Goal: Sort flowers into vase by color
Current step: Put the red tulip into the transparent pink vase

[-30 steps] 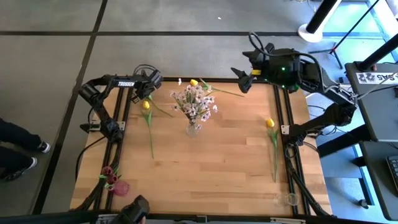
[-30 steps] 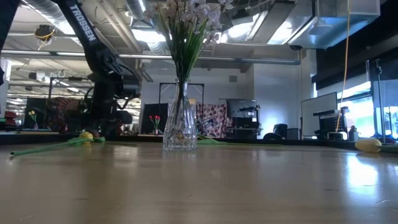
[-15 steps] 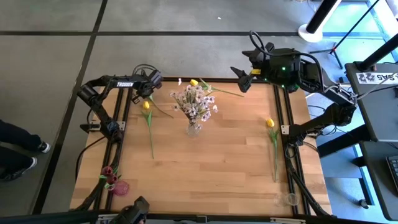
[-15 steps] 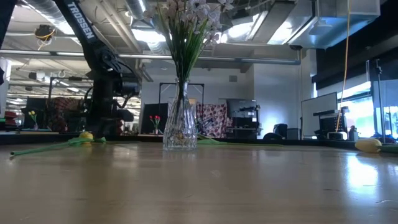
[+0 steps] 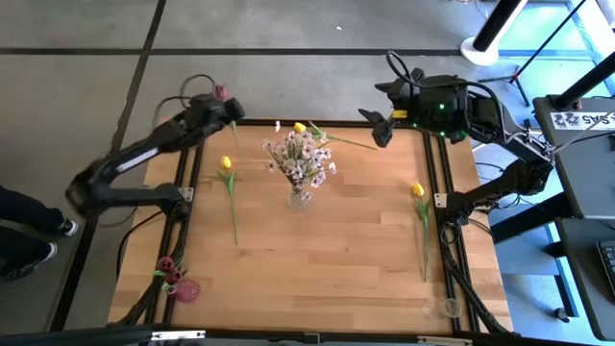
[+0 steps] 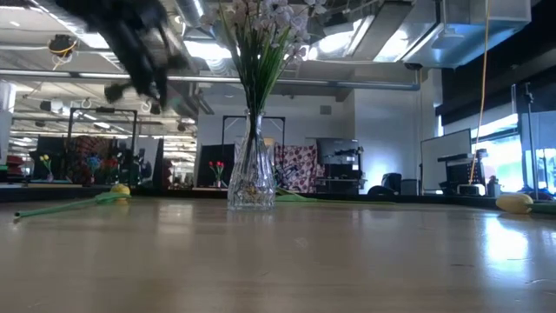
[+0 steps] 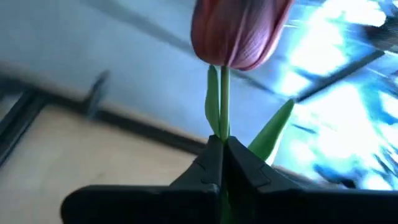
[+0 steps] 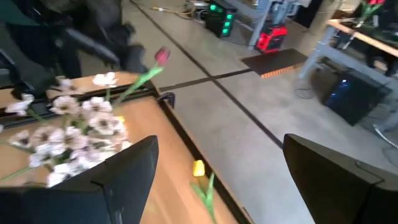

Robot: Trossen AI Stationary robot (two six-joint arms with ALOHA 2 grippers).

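My left gripper point(image 5: 223, 104) is raised over the table's far left corner, shut on a dark red tulip whose bud point(image 5: 220, 92) stands out past the fingertips; the tulip also shows in the right wrist view point(image 8: 161, 56). My right gripper point(image 5: 378, 125) is open and empty above the far edge, right of the middle. A clear vase point(image 5: 299, 197) with white-pink sprays point(image 5: 301, 159) stands mid-table. Three yellow tulips point(image 5: 227, 163) point(image 5: 300, 127) point(image 5: 417, 190) lie flat on the table. My left gripper pinches the tulip's green stem point(image 7: 224, 115) between its two fingers, a short way below the bud point(image 7: 239, 31). The stem comes out at the fingertips point(image 7: 211, 158) with a leaf point(image 7: 270, 134) beside it. The tulip is lifted clear of the table.
A pink vase point(image 5: 184, 288) with red tulips point(image 5: 165, 269) stands at the near left corner, and a clear glass point(image 5: 444, 308) at the near right. Black rails run along the table's left and right sides. The wood near the front edge point(image 5: 317, 279) is bare.
My left gripper has risen quickly from the table's far left corner, going up and toward the far edge with the arm swinging out. It stays shut on the red tulip, which has been lifted clear of the table. My right gripper has hardly moved.
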